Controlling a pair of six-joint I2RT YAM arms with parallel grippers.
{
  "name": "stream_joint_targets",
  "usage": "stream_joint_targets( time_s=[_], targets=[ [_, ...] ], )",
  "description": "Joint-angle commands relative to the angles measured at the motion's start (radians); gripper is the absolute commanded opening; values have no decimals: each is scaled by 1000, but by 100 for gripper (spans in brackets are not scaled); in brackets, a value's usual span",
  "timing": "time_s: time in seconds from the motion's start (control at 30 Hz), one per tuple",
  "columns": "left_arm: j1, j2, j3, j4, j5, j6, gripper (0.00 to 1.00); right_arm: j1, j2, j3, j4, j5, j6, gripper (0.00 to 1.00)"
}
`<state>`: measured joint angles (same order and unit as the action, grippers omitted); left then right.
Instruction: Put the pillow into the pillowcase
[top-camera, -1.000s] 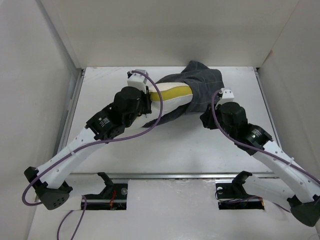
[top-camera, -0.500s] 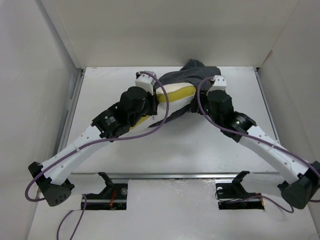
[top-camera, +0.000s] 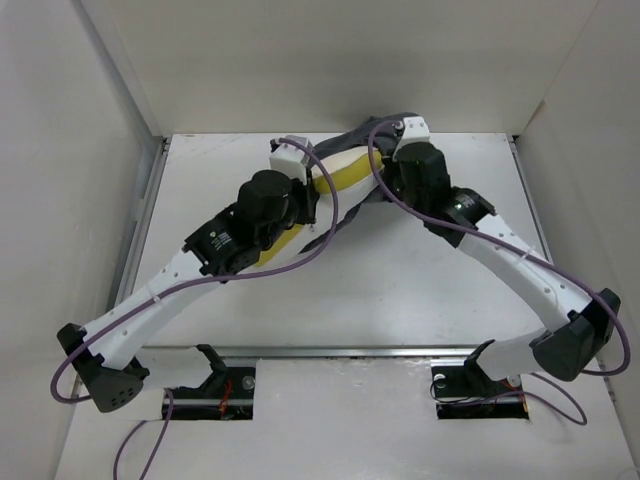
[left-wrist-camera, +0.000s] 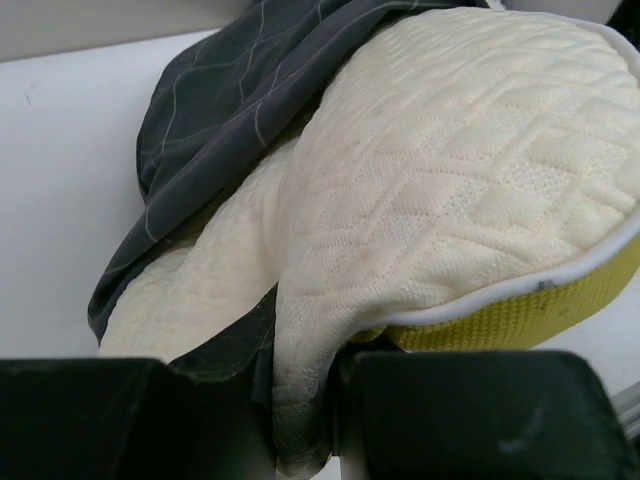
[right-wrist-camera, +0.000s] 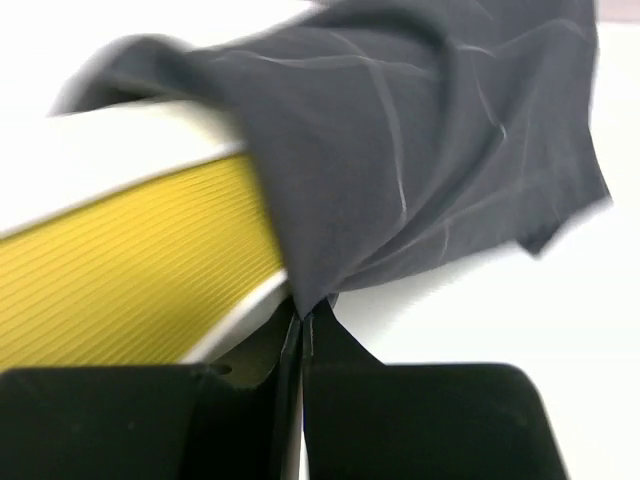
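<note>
The cream-yellow quilted pillow (top-camera: 345, 172) is held up above the back middle of the table, its far end inside the dark grey checked pillowcase (top-camera: 372, 130). In the left wrist view the pillow (left-wrist-camera: 460, 190) fills the frame with the pillowcase (left-wrist-camera: 230, 90) draped over its far left side. My left gripper (left-wrist-camera: 305, 420) is shut on a pinched fold of the pillow's near edge. In the right wrist view my right gripper (right-wrist-camera: 305, 325) is shut on the pillowcase (right-wrist-camera: 420, 150) hem, pulled over the pillow's yellow side band (right-wrist-camera: 130, 270). Both wrists sit over the bundle and hide much of it from above.
White walls enclose the table (top-camera: 400, 290) on the left, back and right; the bundle is held close to the back wall. A metal rail (top-camera: 340, 350) runs along the near edge. Purple cables loop over both arms.
My right arm has swung left and toward the back wall, drawing the pillowcase hem further over the pillow. My left arm shifted slightly right, still holding the pillow. The bundle looks more bunched.
</note>
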<state>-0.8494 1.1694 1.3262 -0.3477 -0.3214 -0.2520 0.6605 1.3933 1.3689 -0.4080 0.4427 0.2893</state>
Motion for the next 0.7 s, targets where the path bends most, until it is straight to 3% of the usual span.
stream_joint_targets(
  time_s=[0.0, 0.07, 0.17, 0.2, 0.4, 0.67],
  targets=[
    [3, 40, 38, 249, -8, 14, 0, -1, -101, 182, -92, -373, -166, 0],
    [3, 114, 38, 279, 1, 0, 0, -1, -111, 310, -194, -648, -194, 0],
    [15, 298, 103, 302, 34, -41, 0, -1, -160, 334, -199, -1035, -231, 0],
    [24, 391, 134, 302, 60, -53, 0, -1, -160, 325, -199, -1086, -231, 0],
    [24, 578, 272, 233, 102, -89, 0, -22, -171, 314, -210, -1102, -253, 0],
    [24, 449, 163, 269, 71, -101, 0, -99, -135, 295, -247, -1065, -263, 0]
  ],
)
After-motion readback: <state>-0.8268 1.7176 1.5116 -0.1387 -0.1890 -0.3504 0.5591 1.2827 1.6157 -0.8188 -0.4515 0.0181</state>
